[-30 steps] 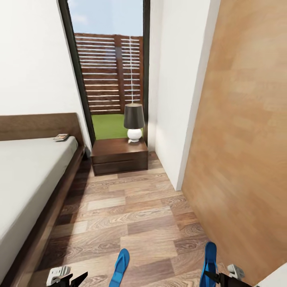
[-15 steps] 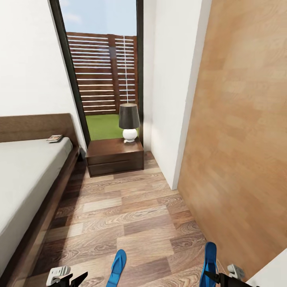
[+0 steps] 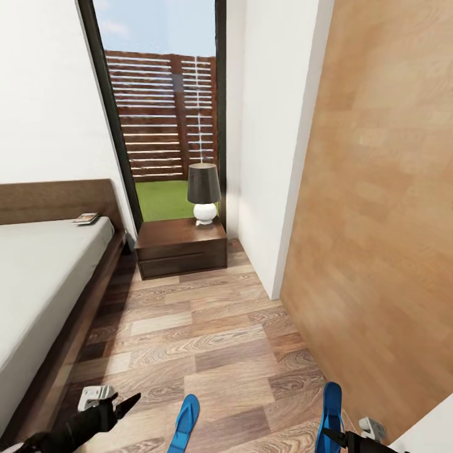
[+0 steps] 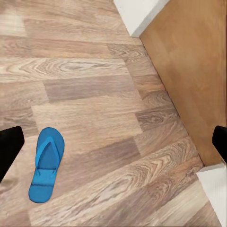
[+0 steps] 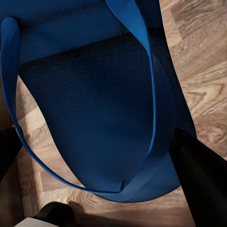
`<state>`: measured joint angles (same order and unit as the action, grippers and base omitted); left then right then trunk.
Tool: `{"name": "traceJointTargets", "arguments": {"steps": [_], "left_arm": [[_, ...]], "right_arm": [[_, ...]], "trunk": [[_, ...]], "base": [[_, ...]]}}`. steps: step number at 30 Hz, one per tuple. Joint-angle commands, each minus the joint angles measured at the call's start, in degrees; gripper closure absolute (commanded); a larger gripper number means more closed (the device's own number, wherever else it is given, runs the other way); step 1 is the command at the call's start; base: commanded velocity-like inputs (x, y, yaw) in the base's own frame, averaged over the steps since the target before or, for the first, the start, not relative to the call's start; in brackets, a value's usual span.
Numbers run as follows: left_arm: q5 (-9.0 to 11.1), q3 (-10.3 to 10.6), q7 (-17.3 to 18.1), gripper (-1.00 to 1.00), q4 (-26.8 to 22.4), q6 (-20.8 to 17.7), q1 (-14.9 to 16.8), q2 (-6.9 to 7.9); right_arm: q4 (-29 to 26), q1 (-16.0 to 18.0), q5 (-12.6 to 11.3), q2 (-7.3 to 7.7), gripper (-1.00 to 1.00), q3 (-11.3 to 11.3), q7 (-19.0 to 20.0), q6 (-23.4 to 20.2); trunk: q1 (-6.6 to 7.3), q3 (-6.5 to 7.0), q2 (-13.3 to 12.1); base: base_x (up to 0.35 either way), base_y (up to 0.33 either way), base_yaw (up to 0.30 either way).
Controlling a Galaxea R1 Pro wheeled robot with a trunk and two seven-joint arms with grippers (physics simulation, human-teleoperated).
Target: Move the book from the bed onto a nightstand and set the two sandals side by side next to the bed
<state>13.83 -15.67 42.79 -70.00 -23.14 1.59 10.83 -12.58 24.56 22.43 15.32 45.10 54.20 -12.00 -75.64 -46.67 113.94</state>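
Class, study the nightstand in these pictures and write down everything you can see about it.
The nightstand is a low, dark brown wooden cabinet with two drawer fronts, both shut, and a glossy top. It stands upright on the wood-plank floor in front of the tall window, just past the head of the bed, with a narrow gap between them. A lamp with a dark shade and round white base sits toward the back right of its top. Whether its back touches the window cannot be told.

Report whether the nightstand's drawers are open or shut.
Shut. In the head view both drawer fronts of the nightstand sit flush with its face, nothing pulled out; a lamp stands upright on top.
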Motion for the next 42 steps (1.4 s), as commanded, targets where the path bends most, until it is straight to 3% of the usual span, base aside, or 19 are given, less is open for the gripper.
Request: {"name": "traceJointTargets", "arguments": {"steps": [1, 3, 5, 8, 9, 11, 14, 15, 18, 21, 24, 42], "left_arm": [[0.18, -0.03, -0.66, -1.00, -2.00, -1.86, 0.63, 0.02], [-0.59, 0.00, -4.03, -1.00, -5.81, -6.10, 2.66, 0.00], [-1.87, 0.22, -10.01, -1.00, -8.97, -11.73, 6.48, -0.17], [-3.00, 1.50, -16.23, -1.00, -9.72, -16.04, 11.07, -1.24], [-3.40, 3.14, -19.16, -1.00, -9.46, -17.41, 13.12, -2.10], [-3.81, 8.34, -25.03, -1.00, -7.46, -18.84, 15.98, -3.45], [-3.98, 13.63, -31.32, -1.00, -3.76, -19.39, 18.12, -4.96], [-4.03, 17.01, -36.95, -1.00, 0.75, -19.65, 20.75, -7.36], [-4.19, 18.83, -42.57, -1.00, 8.06, -19.58, 23.44, -10.68], [-4.23, 19.74, -45.14, -1.00, 12.82, -19.07, 24.49, -12.06], [-4.18, 20.89, -46.16, -1.00, 14.85, -18.28, 24.84, -12.39], [-3.81, 20.87, -46.91, -1.00, 15.61, -18.51, 24.33, -12.23]], "right_arm": [[-0.08, 0.04, 0.25, -0.03, 1.00, 0.51, 0.30, -0.60], [-0.08, 0.04, 0.25, -0.03, 1.00, 0.51, 0.31, -0.58], [-0.08, 0.04, 0.25, -0.03, 1.00, 0.47, 0.30, -0.59], [-0.08, 0.04, 0.25, -0.03, 1.00, 0.44, 0.26, -0.59], [-0.08, 0.04, 0.25, -0.03, 1.00, 0.44, 0.24, -0.60], [-0.07, 0.04, 0.25, -0.05, 1.00, 0.43, 0.24, -0.62], [-0.02, 0.04, 0.25, -0.05, 1.00, 0.43, 0.27, -0.59], [0.02, 0.04, 0.25, -0.08, 1.00, 0.42, 0.29, -0.62], [0.13, 0.04, 0.25, -0.10, 1.00, 0.42, 0.29, -0.64], [0.17, 0.04, 0.25, -0.07, 1.00, 0.42, 0.29, -0.65], [0.18, 0.04, 0.25, -0.04, 1.00, 0.42, 0.36, -0.66], [0.19, 0.04, 0.25, -0.05, 1.00, 0.42, 0.35, -0.66]], "trunk": [[0.00, -0.06, 0.02], [0.00, -0.06, 0.02], [0.00, -0.06, 0.02], [0.00, -0.06, 0.02], [0.00, -0.06, 0.02], [0.00, -0.06, 0.02], [0.00, -0.06, 0.02], [0.00, -0.06, 0.02], [0.00, -0.06, 0.02], [0.00, -0.06, 0.02], [0.00, -0.06, 0.02], [0.00, -0.06, 0.02]], "base": [[0.101, 0.000, 0.000], [0.112, 0.000, 0.000], [0.115, 0.000, 0.000], [0.116, 0.000, 0.000], [0.133, 0.000, 0.000], [0.159, 0.000, 0.000], [0.175, 0.000, 0.000], [0.184, 0.000, 0.000], [0.142, 0.000, 0.000], [0.056, 0.000, 0.000], [0.016, 0.000, 0.000], [0.001, 0.000, 0.000]]}}
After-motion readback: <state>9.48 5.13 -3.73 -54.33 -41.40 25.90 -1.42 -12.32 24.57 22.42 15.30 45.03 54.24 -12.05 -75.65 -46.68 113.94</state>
